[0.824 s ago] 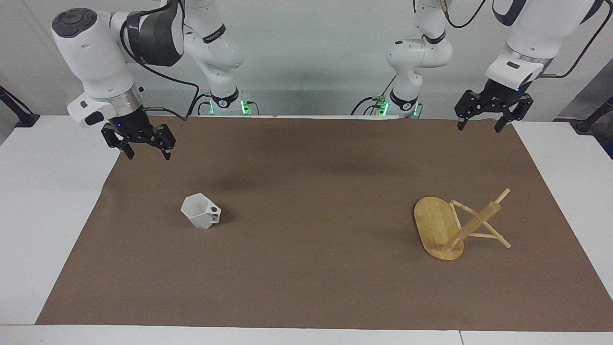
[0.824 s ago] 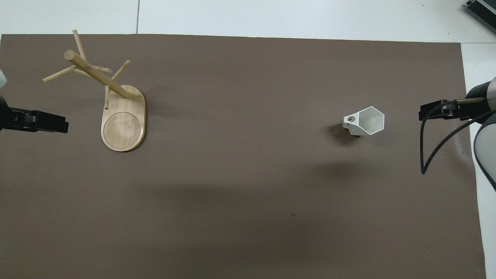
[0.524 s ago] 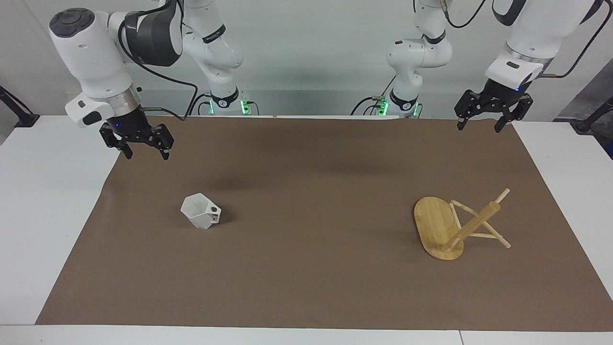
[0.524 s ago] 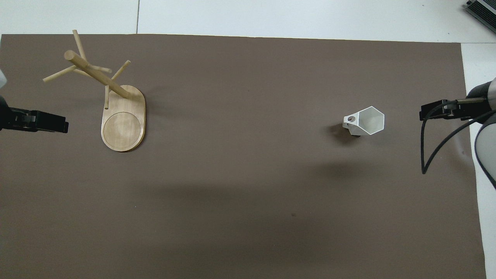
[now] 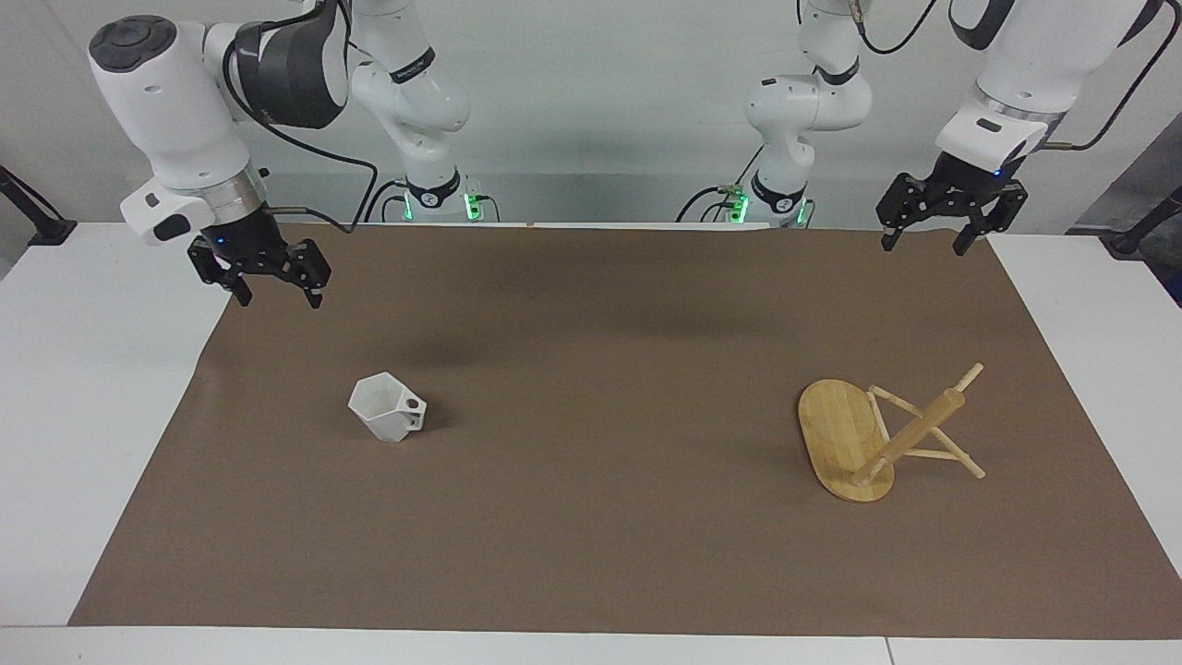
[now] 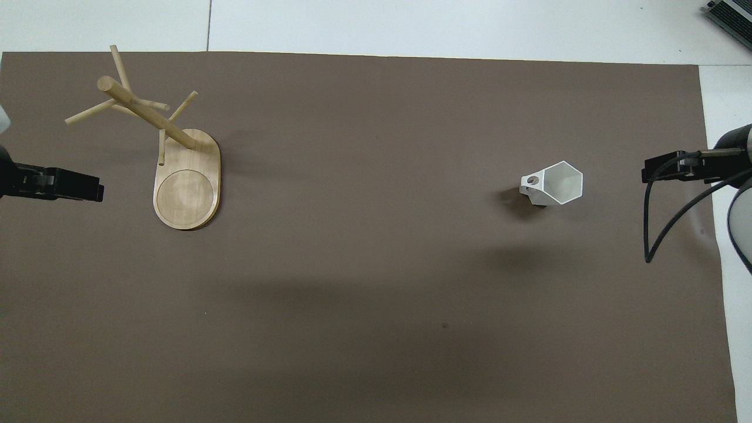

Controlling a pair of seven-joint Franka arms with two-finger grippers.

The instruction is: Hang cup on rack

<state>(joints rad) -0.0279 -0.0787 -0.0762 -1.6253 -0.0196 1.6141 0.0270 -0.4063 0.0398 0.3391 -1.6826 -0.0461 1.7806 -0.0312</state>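
The white faceted cup (image 5: 388, 408) (image 6: 555, 184) stands mouth up on the brown mat, toward the right arm's end, its pierced handle pointing at the middle of the table. At the left arm's end, the bamboo rack (image 5: 845, 434) (image 6: 187, 188) rests on its oval base, with bare pegs on its post. My right gripper (image 5: 280, 301) (image 6: 653, 171) hangs open and empty over the mat's edge at the right arm's end, well apart from the cup. Over the mat's edge at the left arm's end, my left gripper (image 5: 923, 248) (image 6: 88, 188) waits open and empty, away from the rack.
The brown mat (image 5: 591, 369) covers most of the white table (image 5: 92, 416), with only the cup and rack on it. A black cable (image 6: 658, 223) loops down from the right wrist.
My right gripper has drifted slightly toward the right arm's end of the table, away from the cup. The left arm, cup and rack have not moved.
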